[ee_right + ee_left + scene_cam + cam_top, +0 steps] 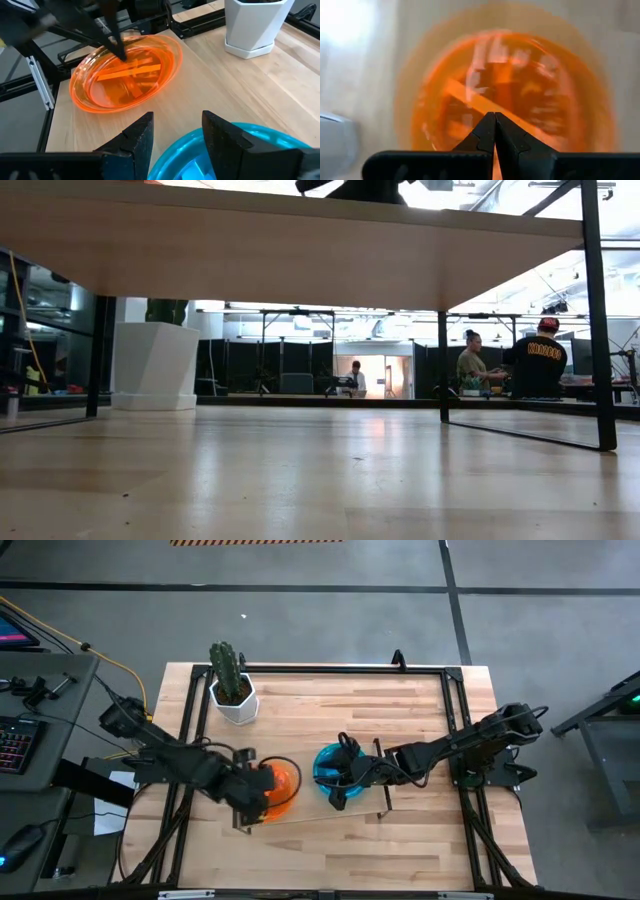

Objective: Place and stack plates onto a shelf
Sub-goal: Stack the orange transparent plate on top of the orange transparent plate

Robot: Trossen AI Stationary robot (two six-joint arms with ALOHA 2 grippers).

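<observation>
An orange plate (283,785) (127,75) lies on the left end of the light-wood shelf (312,810) (205,85). My left gripper (262,783) (494,125) is shut above it, and it fills the left wrist view (530,85). A teal-blue plate (326,762) (225,155) sits toward the shelf's right end. My right gripper (340,778) (177,132) is open above it, one finger on each side of its rim. In the low view only the shelf's underside (300,260) shows, and both plates are hidden. My left gripper is above the orange plate, with nothing between its two shut fingers (119,50). The fingers slant down from the left. The plate looks tilted on the shelf board. My right gripper stands over the teal plate's rim (182,150); whether it touches I cannot tell.
A white cactus pot (233,700) (252,25) (155,365) stands near the table's far left corner. The shelf's black rails (384,785) (595,310) rise at its short ends. Bare wood lies toward the near edge. People stand in the room beyond (535,360).
</observation>
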